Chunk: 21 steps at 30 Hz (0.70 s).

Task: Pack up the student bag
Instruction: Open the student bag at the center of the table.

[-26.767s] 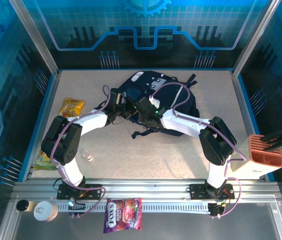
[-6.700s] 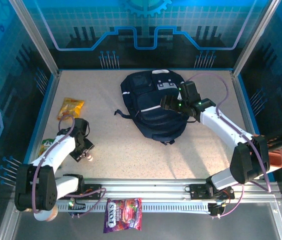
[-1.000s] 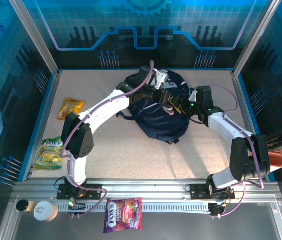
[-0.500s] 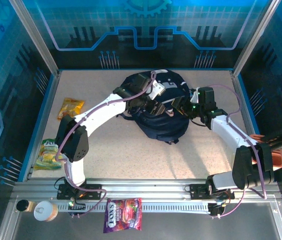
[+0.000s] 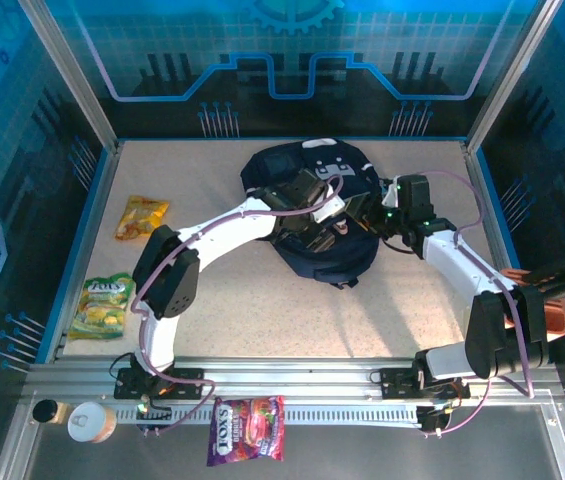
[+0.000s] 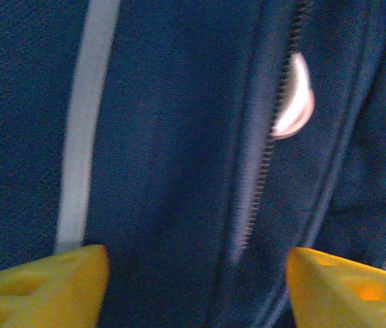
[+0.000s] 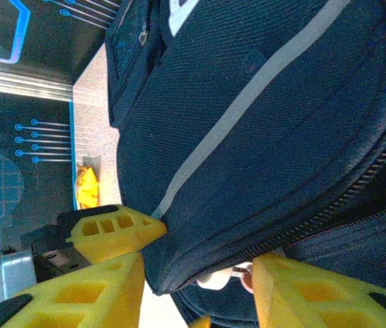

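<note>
1. The left arm (image 5: 224,224), drawn back to the near-left of the table (image 5: 212,300) under seven seconds ago, now reaches across to the student bag (image 5: 282,165).
2. The left gripper (image 5: 318,222) has shifted a little nearer over the bag's middle within the last second, and its jaws have widened.
3. A small pink-and-white item (image 6: 294,102) no longer lies on the table near the left arm's base. It now shows in the bag's zip opening.
4. The right gripper (image 5: 370,215) has shifted from the bag's front panel to its right edge.

Student bag (image 5: 337,262) rear-centre on table (image 5: 262,310); snack packets (image 5: 142,215) left; holder (image 5: 532,310) right.
</note>
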Each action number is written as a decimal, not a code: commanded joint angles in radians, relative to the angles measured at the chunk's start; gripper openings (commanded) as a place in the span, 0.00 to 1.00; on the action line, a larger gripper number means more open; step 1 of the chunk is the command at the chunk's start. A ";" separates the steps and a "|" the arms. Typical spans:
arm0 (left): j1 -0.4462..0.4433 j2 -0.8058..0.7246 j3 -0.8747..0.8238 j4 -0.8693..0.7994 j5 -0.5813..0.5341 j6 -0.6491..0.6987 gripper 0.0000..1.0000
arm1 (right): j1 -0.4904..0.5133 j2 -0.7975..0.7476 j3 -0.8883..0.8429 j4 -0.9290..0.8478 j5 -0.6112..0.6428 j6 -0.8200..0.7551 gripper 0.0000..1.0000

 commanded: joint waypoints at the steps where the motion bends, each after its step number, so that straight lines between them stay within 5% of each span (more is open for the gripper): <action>1: 0.003 0.028 0.055 0.018 -0.147 -0.006 0.57 | -0.018 -0.023 -0.007 0.010 0.002 0.000 0.45; 9: 0.004 -0.040 0.026 0.146 -0.171 -0.066 0.24 | -0.031 -0.107 -0.071 -0.032 0.023 -0.021 0.45; 21: 0.005 -0.125 0.042 0.204 -0.098 -0.162 0.07 | 0.069 -0.018 0.018 -0.103 0.116 -0.248 0.50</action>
